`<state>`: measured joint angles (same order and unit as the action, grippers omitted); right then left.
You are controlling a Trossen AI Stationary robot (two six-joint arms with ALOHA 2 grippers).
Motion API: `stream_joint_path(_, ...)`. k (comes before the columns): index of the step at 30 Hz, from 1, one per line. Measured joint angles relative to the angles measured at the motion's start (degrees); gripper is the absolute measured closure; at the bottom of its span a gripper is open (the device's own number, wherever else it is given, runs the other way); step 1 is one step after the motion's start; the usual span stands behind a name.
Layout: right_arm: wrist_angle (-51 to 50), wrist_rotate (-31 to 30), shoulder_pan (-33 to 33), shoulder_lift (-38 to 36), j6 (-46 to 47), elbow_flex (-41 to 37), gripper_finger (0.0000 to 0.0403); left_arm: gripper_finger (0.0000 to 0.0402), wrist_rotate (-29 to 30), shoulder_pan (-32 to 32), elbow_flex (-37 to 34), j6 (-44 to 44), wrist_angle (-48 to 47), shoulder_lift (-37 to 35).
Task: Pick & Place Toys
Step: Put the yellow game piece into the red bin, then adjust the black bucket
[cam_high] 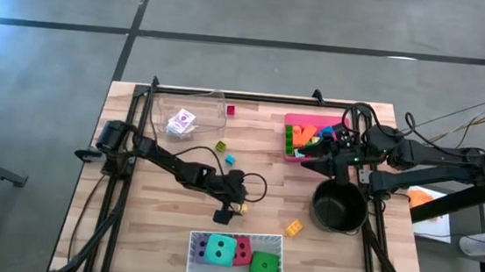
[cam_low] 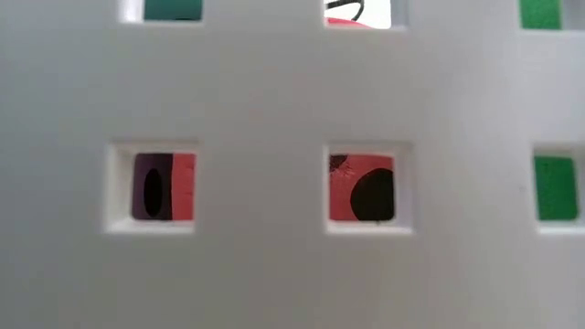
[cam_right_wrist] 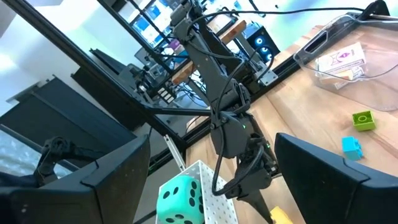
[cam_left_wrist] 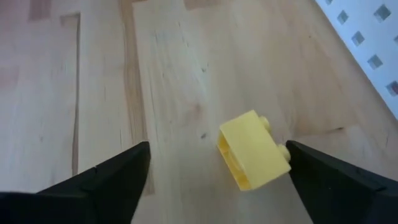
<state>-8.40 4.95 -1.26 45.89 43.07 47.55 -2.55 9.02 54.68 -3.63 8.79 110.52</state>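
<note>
Yellow block (cam_left_wrist: 252, 149): lies on the bare wooden table (cam_left_wrist: 186, 74), between the left gripper's spread fingers, nearer one finger (cam_left_wrist: 336, 180) than the other; whether it touches that finger cannot be told.
Left gripper (cam_high: 232, 211): low over the table's middle, just behind the white tray, jaws released and holding nothing.
Right gripper (cam_high: 333, 142): over the pink tray (cam_high: 295, 120) at the table's right rear, jaws wide apart; nothing seen held.
White tray (cam_high: 238, 236): at the front edge, holding the purple die (cam_high: 204, 249), teal die (cam_high: 221, 249), red die (cam_high: 242, 250) and green die (cam_high: 264, 266), packed together.
Second yellow block (cam_high: 293, 228): on the table between the white tray and the black pot (cam_high: 338, 206).
Green block (cam_high: 220, 146) and blue block (cam_high: 230, 160): near each other, mid-table.
Red block (cam_high: 231, 110): beside the clear tray (cam_high: 182, 118), which holds playing cards (cam_high: 179, 122).
Pink tray's contents: orange and green blocks.
Low view: filled by the white tray's perforated wall, dice showing through its holes.
</note>
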Motion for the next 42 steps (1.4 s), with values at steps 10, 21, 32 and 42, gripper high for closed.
stream_joint_path(10,0.0,-0.2,0.0,0.0,0.0,0.0,0.0069,0.0167,0.0,0.1,-0.4,6.2,-1.0,0.0)
stream_joint_path(21,0.1,-0.2,0.0,0.0,0.0,0.0,0.0069,0.0278,-0.5,0.3,-0.4,7.1,-0.2,0.0)
stream_joint_path(32,0.1,-0.1,0.0,0.0,0.0,0.0,0.0069,0.0366,-0.6,0.3,-0.4,7.1,2.3,0.0)
stream_joint_path(42,0.1,0.0,0.0,0.0,0.0,0.0,0.0069,0.0399,-0.6,0.3,-0.4,11.0,2.1,0.0)
